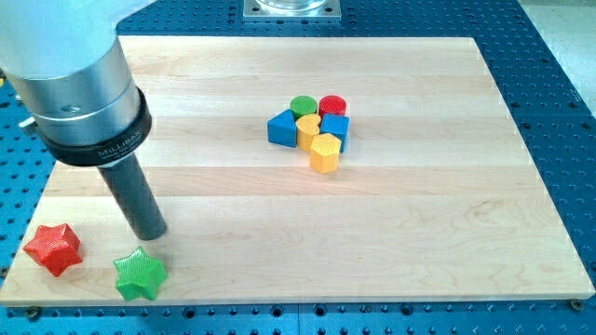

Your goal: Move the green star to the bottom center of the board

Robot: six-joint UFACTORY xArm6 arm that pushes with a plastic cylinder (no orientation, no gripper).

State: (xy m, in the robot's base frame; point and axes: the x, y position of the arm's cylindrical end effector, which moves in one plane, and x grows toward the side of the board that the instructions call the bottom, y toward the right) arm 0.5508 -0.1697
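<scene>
Across the blue perforated bench lies the pale wooden board (pixel 391 233), the landmark for everything else. Over its left side hangs the arm's thick grey cylinder (pixel 79 88), tapering into the dark rod; the rod's tip (pixel 151 234) rests on the wood near the board's bottom-left corner. No jaws here: the tip is a bare end, holding nothing. Toward the board's upper middle sits a tight cluster: blue blocks, yellow blocks, a green round block and a red round block (pixel 312 126). At the bottom-left corner lies the red ridged star (pixel 52 247). The green ridged star (pixel 140 274) lies just below the tip, close to the board's bottom edge, apparently not touching. Bottom centre is away to the view's right, so the tip likely needs the star's left flank.
</scene>
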